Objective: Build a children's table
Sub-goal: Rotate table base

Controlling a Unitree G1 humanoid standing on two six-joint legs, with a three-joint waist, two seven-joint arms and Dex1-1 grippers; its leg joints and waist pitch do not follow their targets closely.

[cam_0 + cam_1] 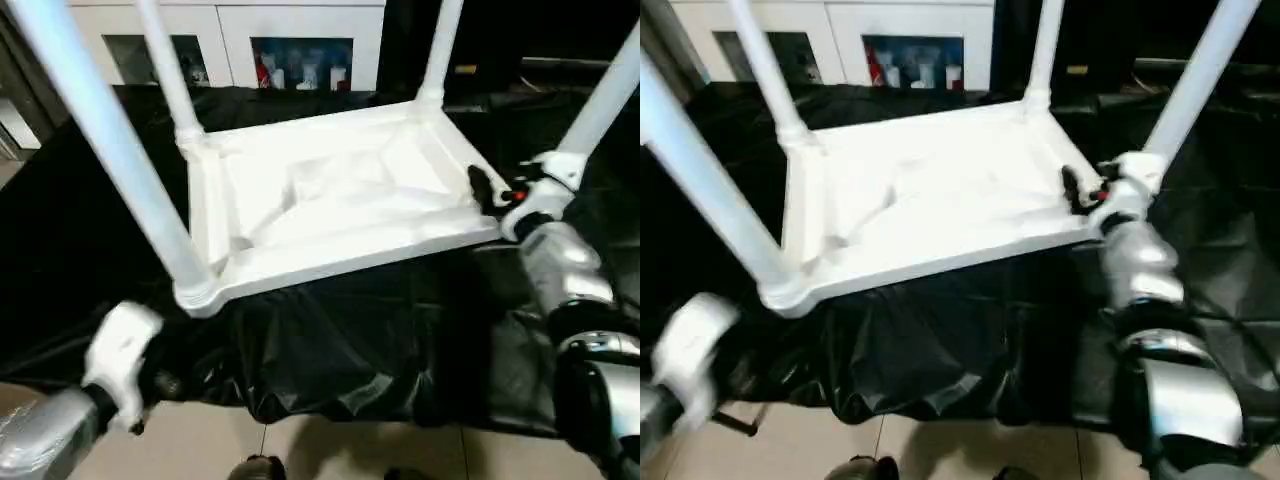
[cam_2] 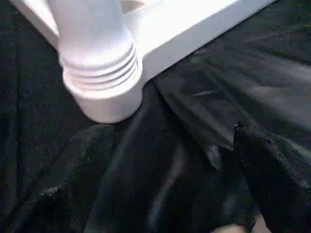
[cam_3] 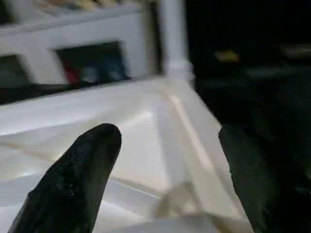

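Note:
The children's table lies upside down on black cloth, its ribbed underside (image 1: 330, 200) facing up. Four white legs stand in the corner sockets: near left (image 1: 110, 150), far left (image 1: 165, 70), far right (image 1: 440, 50) and near right (image 1: 600, 100). My left gripper (image 1: 150, 388) hangs low, below and in front of the near-left socket (image 2: 104, 82), apart from it and open, with one black finger (image 2: 272, 184) over the cloth. My right gripper (image 1: 495, 195) is open at the near-right corner. One of its fingers (image 3: 77, 174) is over the underside, the other outside the rim.
Black cloth (image 1: 330, 350) covers the work surface and hangs over its front edge. White cabinets with glass fronts (image 1: 300, 45) stand behind. Beige floor tiles (image 1: 330, 450) show below the cloth.

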